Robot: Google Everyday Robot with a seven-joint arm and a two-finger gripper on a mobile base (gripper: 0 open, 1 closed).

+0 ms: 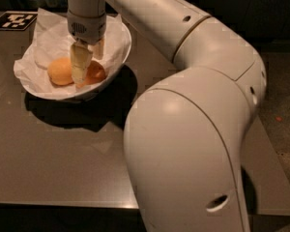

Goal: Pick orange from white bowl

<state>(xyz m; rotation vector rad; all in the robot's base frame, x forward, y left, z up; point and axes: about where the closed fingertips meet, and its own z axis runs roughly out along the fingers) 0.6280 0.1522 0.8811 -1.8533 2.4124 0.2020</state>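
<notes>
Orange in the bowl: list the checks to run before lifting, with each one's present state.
1. Gripper down inside the bowl: ok.
2. Gripper at the redder orange, not the paler orange: ok.
3. Firm hold on the orange: cannot tell.
4. Paler orange out of the gripper's way: cannot tell.
5. Paper not caught by the gripper: cannot tell.
6. Bowl upright on the table: ok.

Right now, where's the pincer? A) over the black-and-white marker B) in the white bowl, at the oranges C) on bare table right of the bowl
B: the pincer reaches down into the white bowl, at the orange beside the paler orange.
</notes>
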